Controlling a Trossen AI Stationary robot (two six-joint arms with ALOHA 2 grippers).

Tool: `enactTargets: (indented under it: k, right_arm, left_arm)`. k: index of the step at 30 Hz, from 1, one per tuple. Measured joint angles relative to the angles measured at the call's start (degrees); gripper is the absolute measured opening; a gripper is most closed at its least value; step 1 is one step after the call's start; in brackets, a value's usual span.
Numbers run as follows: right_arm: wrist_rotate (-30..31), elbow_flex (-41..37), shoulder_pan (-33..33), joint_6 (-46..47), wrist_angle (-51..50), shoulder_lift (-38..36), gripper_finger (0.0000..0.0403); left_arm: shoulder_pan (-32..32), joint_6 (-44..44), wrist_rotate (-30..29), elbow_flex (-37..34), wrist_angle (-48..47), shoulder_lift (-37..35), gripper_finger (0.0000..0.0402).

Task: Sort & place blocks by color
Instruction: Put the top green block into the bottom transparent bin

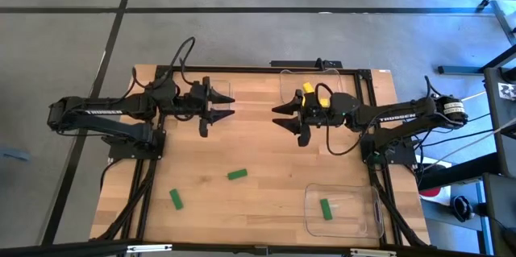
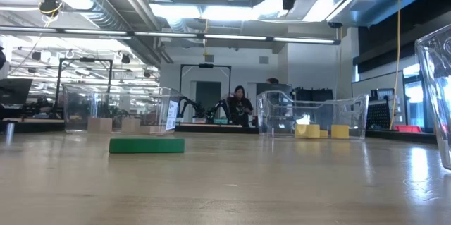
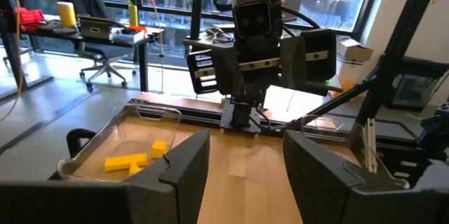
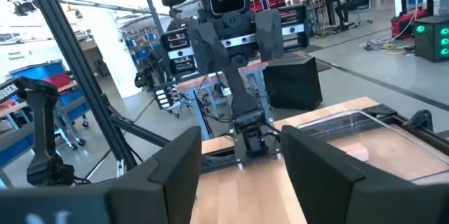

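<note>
Both tools are up off the counter and facing each other across the middle: left tool with its fingers a bit under half open and nothing in them, right tool about half open and empty. Each wrist view just looks past its own dark fingers straight at the other arm.

Blocks: two green bars are loose on the bare wood toward the near edge. One green bar lies roughly mid-counter, long axis close to left-right with a slight tilt. The other green bar is nearer the left edge, long axis running more near-far, tilted. They're well apart from each other, with plenty of open wood around both and a wide clear strip between them and the arms.

A third green block sits in the clear near-right tray, pointing roughly near-far, alone in there as far as I can tell. That tray is close to the counter's near and right edges.

The far-right tray holds yellow blocks, partly hidden under the right arm from above; the left wrist view shows a yellow bar plus a cube just beside it. The far-left tray shows tan blocks in the low view, count hard to tell.
</note>
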Motion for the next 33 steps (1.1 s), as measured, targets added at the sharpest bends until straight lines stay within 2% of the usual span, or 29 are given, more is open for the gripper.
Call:
enactTargets:
  k: [4,6,10,16,21,26,33]
  right_arm:
    - [0.01,0.00,0.00,-0.02,-0.02,0.00,0.0200]
    - [0.05,0.00,0.00,-0.03,0.00,0.00,0.0200]
    - [2.60,0.00,0.00,-0.59,-0.03,0.00,0.0200]
    - [6.53,0.00,0.00,-7.28,-0.26,0.00,0.0200]
    - [10.05,0.00,-0.06,-9.80,-0.95,0.00,0.0200]
    - [13.54,0.00,-0.05,-11.84,-1.46,0.00,0.0200]
    - [15.69,0.00,-0.07,-12.03,-1.63,0.00,0.0200]
  left_arm:
    - [-1.78,-4.41,-3.09,0.02,-1.54,0.23,0.0174]
    - [-3.58,-6.55,-5.07,0.65,-5.63,1.00,0.0174]
    - [-8.59,-9.82,-7.91,2.88,-12.60,3.62,0.0174]
    - [-17.38,-17.21,-12.25,6.15,-20.67,9.67,0.0174]
    - [-24.76,-23.71,-17.03,8.09,-23.67,16.76,0.0174]
    - [-30.92,-28.33,-19.24,10.90,-23.64,25.82,0.0174]
    - [-34.01,-30.18,-21.81,17.52,-26.07,40.29,0.0174]
